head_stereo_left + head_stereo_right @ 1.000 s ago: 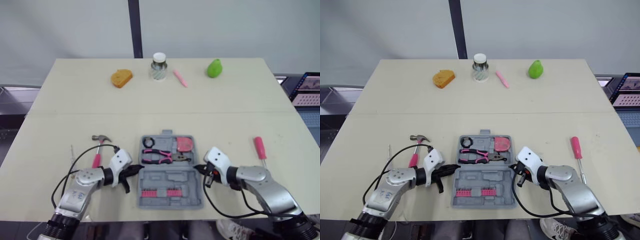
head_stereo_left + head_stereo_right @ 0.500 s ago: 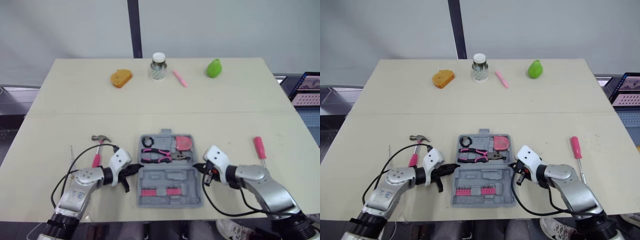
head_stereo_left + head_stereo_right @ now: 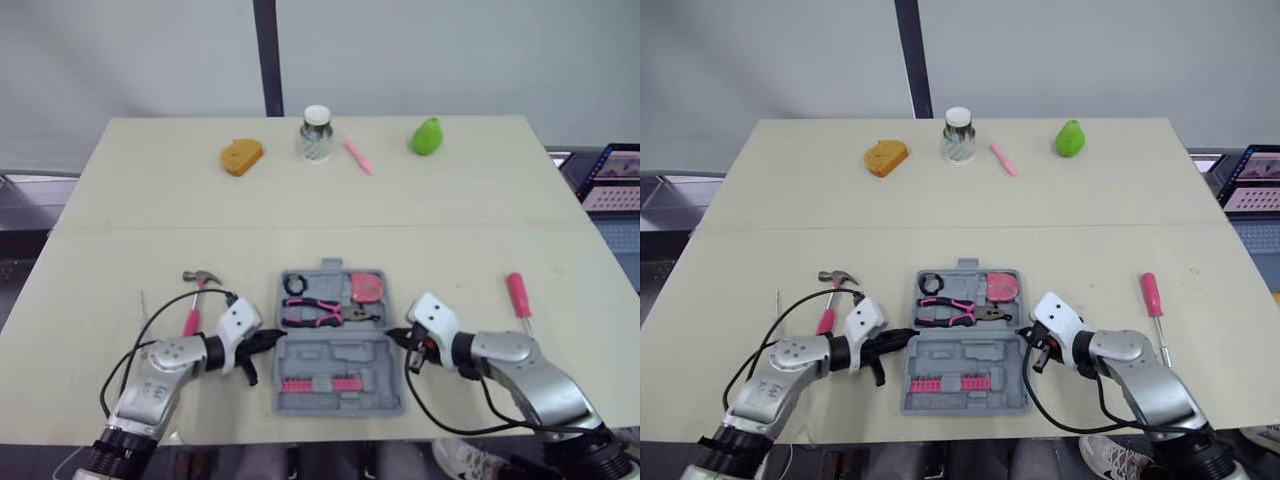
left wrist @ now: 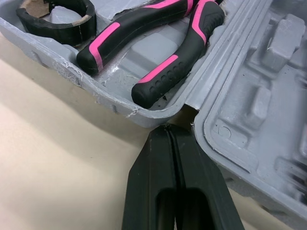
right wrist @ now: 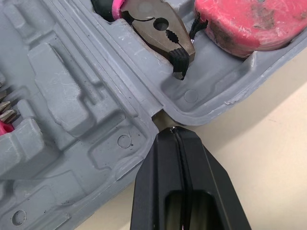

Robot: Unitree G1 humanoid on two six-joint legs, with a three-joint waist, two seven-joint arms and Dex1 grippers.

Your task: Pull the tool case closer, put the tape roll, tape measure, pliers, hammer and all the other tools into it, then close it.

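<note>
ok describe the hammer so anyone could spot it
On the beige table, find the open grey tool case near the front edge. The hammer lies just left of it, beside the left gripper. Its pink handle ends in a metal claw head, unlike the pink screwdriver right of the case, with its thin straight shaft.

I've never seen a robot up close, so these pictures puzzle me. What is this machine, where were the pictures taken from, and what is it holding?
It is a two-armed humanoid robot. The wide pictures come from cameras in its head, above a table; the close-ups come from cameras on its wrists. The left end effector and right end effector, each two black fingers, are shut on nothing, tips at either end of an open case's hinge. Inside lie a tape roll, pliers and tape measure. A hammer and screwdriver lie outside.
</note>
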